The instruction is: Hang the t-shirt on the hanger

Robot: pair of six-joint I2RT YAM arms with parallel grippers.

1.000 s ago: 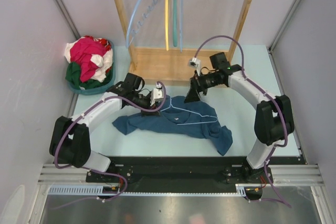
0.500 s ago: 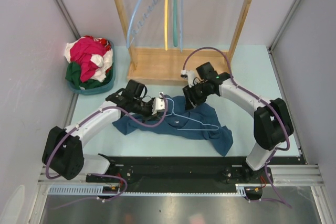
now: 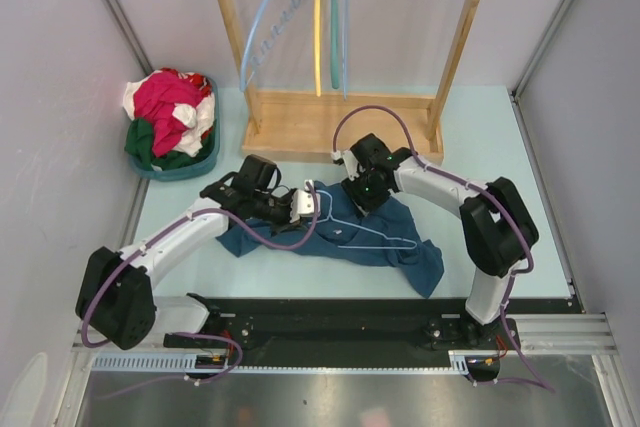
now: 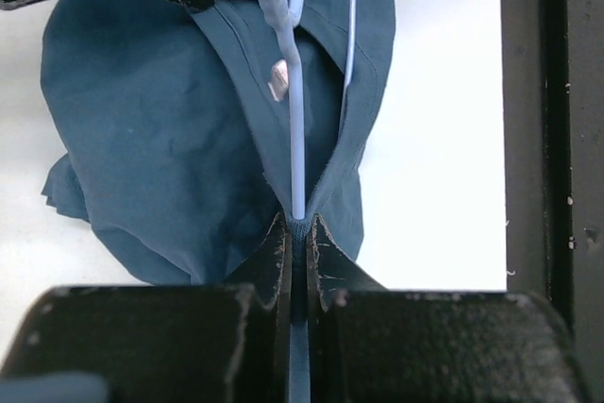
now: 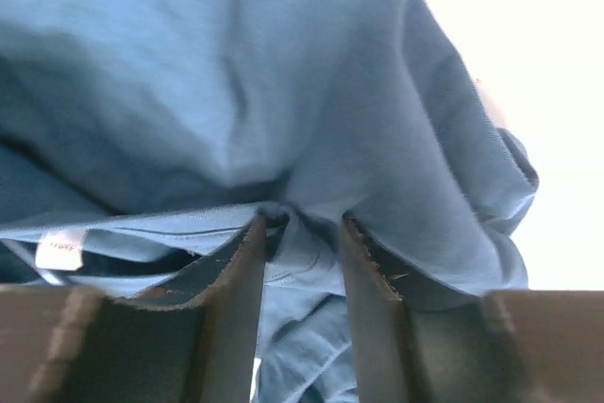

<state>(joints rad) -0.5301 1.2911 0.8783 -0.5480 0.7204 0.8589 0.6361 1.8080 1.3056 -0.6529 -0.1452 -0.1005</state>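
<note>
Currently, left jaws clamped on hanger (image 4: 296,139) wire, right jaws closing on t-shirt (image 5: 283,92) collar

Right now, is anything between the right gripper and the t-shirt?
Nothing visible. The right gripper is closing its fingers on a fold of the t-shirt near the collar. The left gripper is clamped on the hanger.

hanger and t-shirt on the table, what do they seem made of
The hanger looks like thin metal wire with a smooth pale bluish-white coating, maybe paint or plastic: slender, round, twisted on itself near the hook. The t-shirt looks like soft matte knit, probably cotton: it creases and bunches loosely, without sheen.
</note>
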